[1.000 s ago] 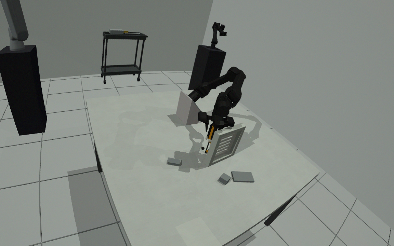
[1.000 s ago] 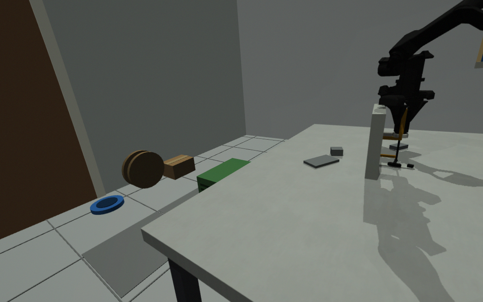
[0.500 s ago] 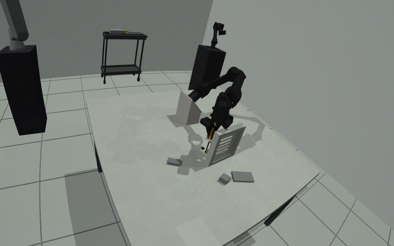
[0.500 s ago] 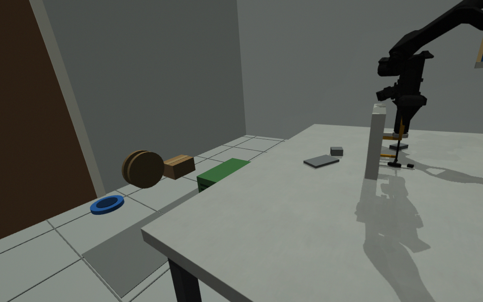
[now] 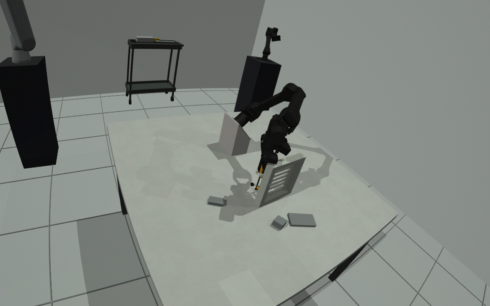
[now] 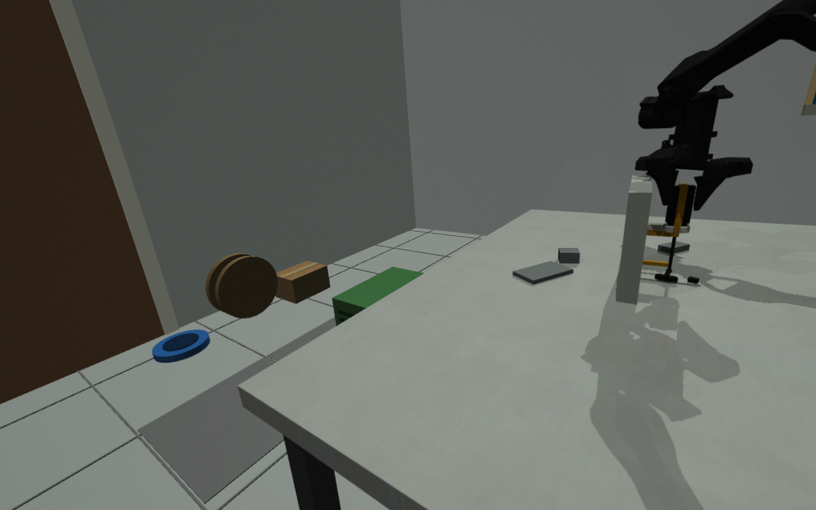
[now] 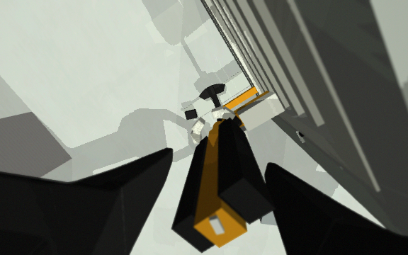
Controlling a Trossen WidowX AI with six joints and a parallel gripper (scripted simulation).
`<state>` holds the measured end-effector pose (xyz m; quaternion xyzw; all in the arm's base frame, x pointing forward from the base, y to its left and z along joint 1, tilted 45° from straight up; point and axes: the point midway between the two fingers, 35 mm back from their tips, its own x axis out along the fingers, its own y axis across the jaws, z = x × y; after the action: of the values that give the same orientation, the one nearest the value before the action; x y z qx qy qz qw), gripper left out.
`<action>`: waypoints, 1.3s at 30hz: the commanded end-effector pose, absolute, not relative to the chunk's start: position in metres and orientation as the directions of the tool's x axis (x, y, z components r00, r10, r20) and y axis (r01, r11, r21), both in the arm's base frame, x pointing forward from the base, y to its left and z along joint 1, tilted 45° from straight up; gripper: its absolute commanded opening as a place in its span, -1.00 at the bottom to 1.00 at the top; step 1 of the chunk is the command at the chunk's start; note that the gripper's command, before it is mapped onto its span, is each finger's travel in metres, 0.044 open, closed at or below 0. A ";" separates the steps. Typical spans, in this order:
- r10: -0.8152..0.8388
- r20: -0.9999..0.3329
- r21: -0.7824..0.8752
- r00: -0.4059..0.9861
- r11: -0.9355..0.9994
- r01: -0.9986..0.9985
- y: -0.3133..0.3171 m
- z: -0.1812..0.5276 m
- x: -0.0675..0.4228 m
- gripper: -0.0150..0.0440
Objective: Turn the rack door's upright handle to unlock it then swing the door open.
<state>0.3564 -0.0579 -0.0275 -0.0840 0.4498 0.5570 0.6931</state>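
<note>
Pale and broad, the worktop point(image 5: 186, 243) point(image 6: 462, 380) is bearing everything. Above it the end effector point(image 5: 260, 169) point(image 6: 681, 206) point(image 7: 218, 161) is standing wide, holding nothing, its fingers flanking the upright handle point(image 5: 260, 171) point(image 6: 683, 206) point(image 7: 212, 177) beside the door point(image 5: 263, 186) point(image 6: 634, 247) point(image 7: 360, 117); rigid-looking, it is probably inviting a mid-grip squeeze.

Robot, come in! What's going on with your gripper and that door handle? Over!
Gripper open, fingers either side of handle. Handle upright, not squeezed. Door frame close beside one finger. Over.
</note>
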 end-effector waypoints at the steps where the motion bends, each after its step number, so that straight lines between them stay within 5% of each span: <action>1: 0.700 -0.714 0.245 -0.022 0.220 -0.944 -0.057 -0.027 0.357 0.52; 15: 0.700 -0.714 -0.209 -0.022 -0.243 -0.947 -0.057 -0.027 0.357 0.52; 26: 0.700 -0.714 -0.214 -0.022 -0.248 -0.945 -0.057 -0.027 0.357 0.52; 39: 0.700 -0.714 -0.214 -0.022 -0.248 -0.945 -0.057 -0.027 0.357 0.23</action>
<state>0.3566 -0.0572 -0.0273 -0.3722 0.1671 0.6963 0.5906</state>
